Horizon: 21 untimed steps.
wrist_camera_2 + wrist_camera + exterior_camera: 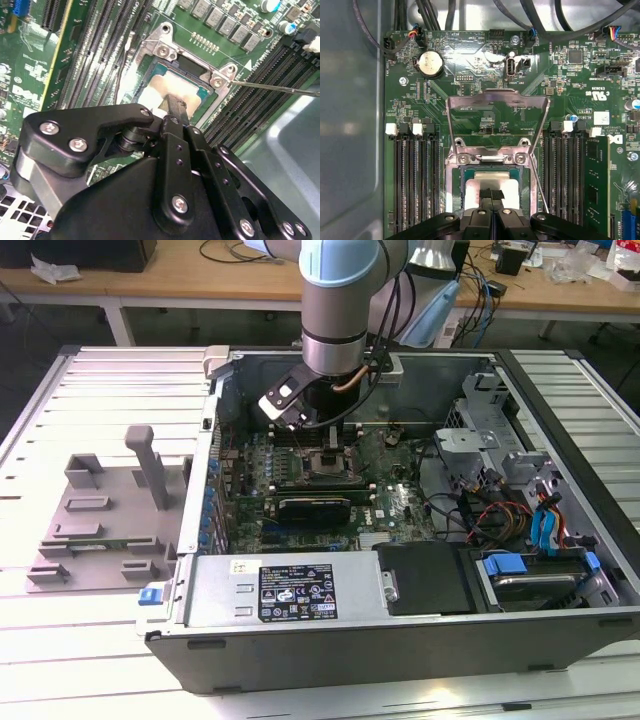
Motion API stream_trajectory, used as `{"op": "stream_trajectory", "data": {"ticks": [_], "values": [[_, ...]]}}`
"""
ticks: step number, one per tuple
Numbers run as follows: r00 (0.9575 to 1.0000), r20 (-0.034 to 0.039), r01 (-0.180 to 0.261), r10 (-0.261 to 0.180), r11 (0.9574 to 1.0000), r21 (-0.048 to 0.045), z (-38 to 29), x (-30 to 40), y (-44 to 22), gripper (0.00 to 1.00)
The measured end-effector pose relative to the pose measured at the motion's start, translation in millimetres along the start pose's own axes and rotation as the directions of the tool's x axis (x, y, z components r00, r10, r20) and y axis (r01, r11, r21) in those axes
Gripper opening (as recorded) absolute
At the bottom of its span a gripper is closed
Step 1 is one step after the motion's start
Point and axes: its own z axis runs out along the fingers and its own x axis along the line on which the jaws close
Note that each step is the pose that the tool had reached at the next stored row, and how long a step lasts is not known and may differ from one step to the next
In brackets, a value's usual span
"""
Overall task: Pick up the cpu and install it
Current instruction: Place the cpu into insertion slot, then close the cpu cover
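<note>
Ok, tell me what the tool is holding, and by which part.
Nothing. The tool is over the middle of the cpu, which lies flat in the socket; no grip shows.

cpu (492, 180) partly hidden, pincer (492, 195) covering near edge

I log an open computer case (350, 645) lying on a slatted table (90, 640), with a grey plastic fixture (100, 520) just beside it toward the exterior view's left. Inside I see the green motherboard (395, 505), a long black card (315, 506) across it, a silver power supply (215, 590) along the wall nearest the camera, and a blue drive caddy (530, 565) toward the exterior view's right. In the first wrist view the load plate (497, 95) stands hinged up from the socket frame (490, 158); memory slots (415, 185) flank the frame on both sides, and a coin cell (429, 64) sits near the board's edge, where black cables (435, 15) come in.
</note>
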Motion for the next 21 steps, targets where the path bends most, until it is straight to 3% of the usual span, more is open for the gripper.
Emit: {"op": "stream_trajectory", "data": {"ticks": [2, 4, 6, 9, 10, 11, 21], "values": [[1.0000, -0.0018, 0.000, 0.000, 1.0000, -0.0002, -0.5, 0.0, -0.1, 0.11], [1.0000, -0.0007, 0.000, 0.000, 1.0000, 0.0001, -6.8, 0.0, 0.2, 0.11], [1.0000, 0.0000, 0.000, 0.000, 1.0000, 0.0000, -17.4, 0.0, 0.6, 0.11], [1.0000, 0.0008, 0.000, 0.000, 1.0000, 0.0000, -28.1, 0.1, 1.0, 0.11], [1.0000, 0.0026, 0.000, 0.000, 1.0000, 0.0001, -35.9, 0.1, 1.3, 0.11], [1.0000, 0.0037, 0.000, 0.000, 1.0000, 0.0001, -39.5, 0.1, 1.4, 0.11], [1.0000, 0.0039, 0.000, 0.000, 1.0000, -0.0006, -41.3, -1.6, 1.5, 0.11]]}}
